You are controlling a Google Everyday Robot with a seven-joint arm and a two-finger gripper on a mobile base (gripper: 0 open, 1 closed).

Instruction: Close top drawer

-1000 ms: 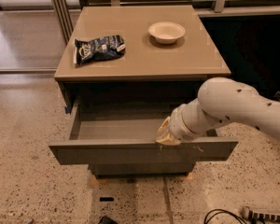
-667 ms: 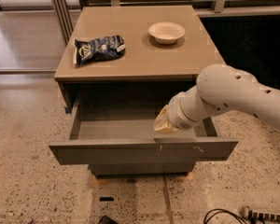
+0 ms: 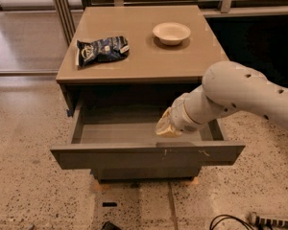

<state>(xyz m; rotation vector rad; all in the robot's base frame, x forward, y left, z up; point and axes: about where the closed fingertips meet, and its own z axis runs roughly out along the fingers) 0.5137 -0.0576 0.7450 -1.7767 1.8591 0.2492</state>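
The top drawer (image 3: 149, 155) is pulled wide open from the grey-taupe cabinet (image 3: 134, 68). Its flat handleless front panel has pale scratches near the rim on the right. The inside of the drawer box (image 3: 120, 133) looks empty. My white arm reaches in from the right. My gripper (image 3: 166, 128) hangs over the inside of the drawer, right of its middle, just behind the front panel's rim. Its tip looks yellowish. I cannot see whether it touches the panel.
A dark chip bag (image 3: 102, 50) lies on the cabinet top at the left and a white bowl (image 3: 171, 33) at the back right. Speckled floor surrounds the cabinet. Cables (image 3: 240, 221) lie on the floor at the bottom right. A metal post (image 3: 62, 8) stands behind left.
My gripper has lifted slightly and shifted back and left, from the front panel's rim to over the drawer's inside. The drawer has not visibly moved.
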